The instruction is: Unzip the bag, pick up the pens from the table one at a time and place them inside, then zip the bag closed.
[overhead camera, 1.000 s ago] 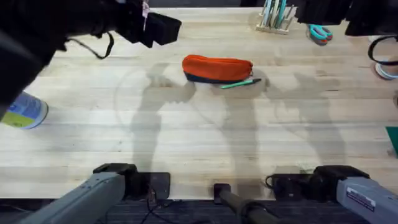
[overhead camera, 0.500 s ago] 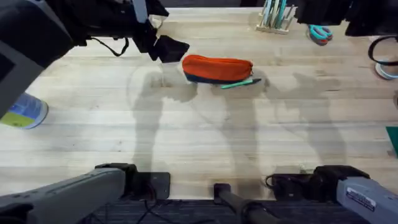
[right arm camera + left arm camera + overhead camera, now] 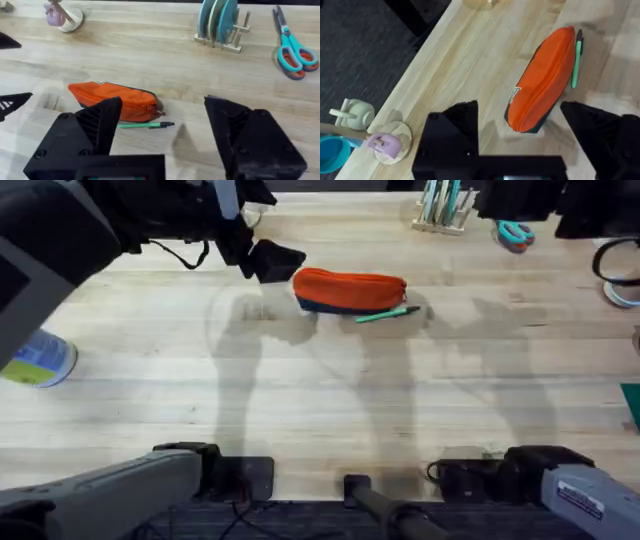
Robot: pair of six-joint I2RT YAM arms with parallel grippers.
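Bag [image 3: 542, 82] near open left gripper [image 3: 530, 135] jaws.

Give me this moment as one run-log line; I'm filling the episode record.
stage: pre-unzip | left hand: open, at bag end | right hand: open, above table | pen: beside bag, on table

The bag's [image 3: 349, 290] zipper is shut, though my right end effector [image 3: 162, 125] hides part of the bag.

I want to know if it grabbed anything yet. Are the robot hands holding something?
No, nothing is held. The left gripper is open near the end of the bag, and the right gripper is open above the table.
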